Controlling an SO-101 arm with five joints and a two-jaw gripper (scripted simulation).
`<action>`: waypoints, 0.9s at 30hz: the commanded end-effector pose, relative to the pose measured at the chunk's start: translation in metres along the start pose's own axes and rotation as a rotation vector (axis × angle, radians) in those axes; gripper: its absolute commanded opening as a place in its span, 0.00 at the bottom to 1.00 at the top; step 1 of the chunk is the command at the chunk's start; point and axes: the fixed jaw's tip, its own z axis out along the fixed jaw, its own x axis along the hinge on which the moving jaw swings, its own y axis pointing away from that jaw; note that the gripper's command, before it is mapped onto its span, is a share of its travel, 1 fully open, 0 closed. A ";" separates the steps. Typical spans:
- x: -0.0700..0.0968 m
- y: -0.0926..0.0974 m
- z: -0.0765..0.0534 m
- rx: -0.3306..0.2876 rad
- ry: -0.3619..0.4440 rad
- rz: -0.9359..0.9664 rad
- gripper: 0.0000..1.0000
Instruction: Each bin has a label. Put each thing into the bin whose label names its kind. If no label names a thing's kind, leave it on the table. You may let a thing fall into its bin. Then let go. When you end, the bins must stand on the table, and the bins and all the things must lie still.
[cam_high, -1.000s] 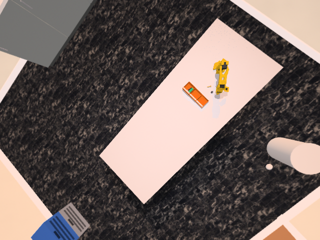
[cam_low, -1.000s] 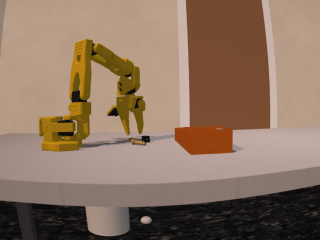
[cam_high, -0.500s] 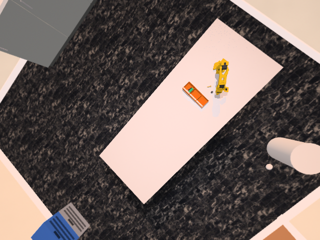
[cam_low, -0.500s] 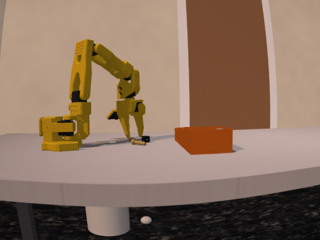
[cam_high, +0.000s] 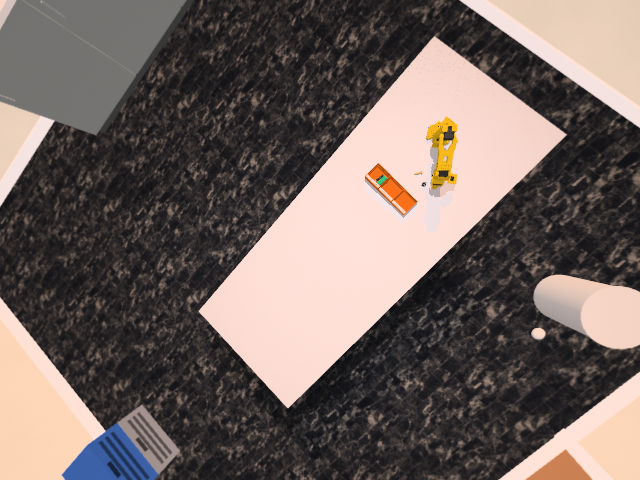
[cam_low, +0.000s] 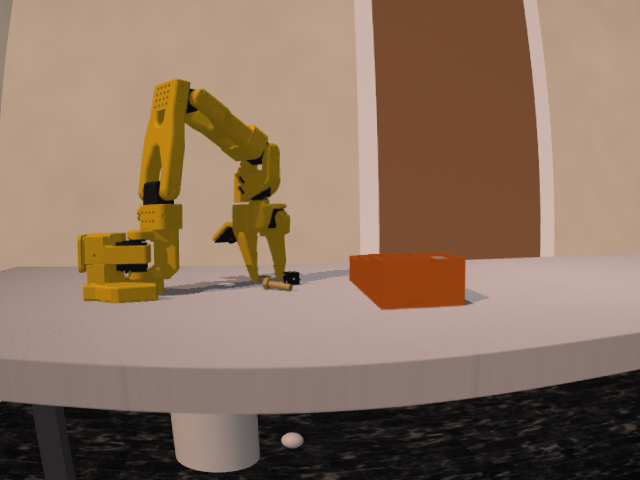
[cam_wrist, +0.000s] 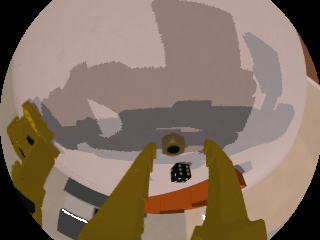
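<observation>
A small brass-coloured bolt (cam_low: 277, 284) lies on its side on the table (cam_low: 320, 335), and a small black part (cam_low: 292, 277) sits just beside it, a little nearer the orange bin block (cam_low: 408, 281). In the wrist view the bolt (cam_wrist: 172, 143) shows end-on between the two fingertips, with the black part (cam_wrist: 179, 172) farther from the camera and the orange bin behind it. The end effector (cam_low: 267, 276) points straight down with its tips low at the table, just beside the two pieces; its fingers stand partly apart and grip nothing. From above, the bin block (cam_high: 390, 189) shows three compartments in a row, the end one holding something green (cam_high: 381, 179). The yellow arm (cam_low: 170, 139) arches over from its base (cam_low: 118, 294) at the left.
</observation>
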 end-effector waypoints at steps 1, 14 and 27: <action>-0.002 -0.003 -0.002 0.024 -0.003 -0.014 0.23; -0.002 -0.003 -0.002 0.024 -0.003 -0.014 0.20; -0.002 -0.003 -0.002 0.024 -0.003 -0.014 0.11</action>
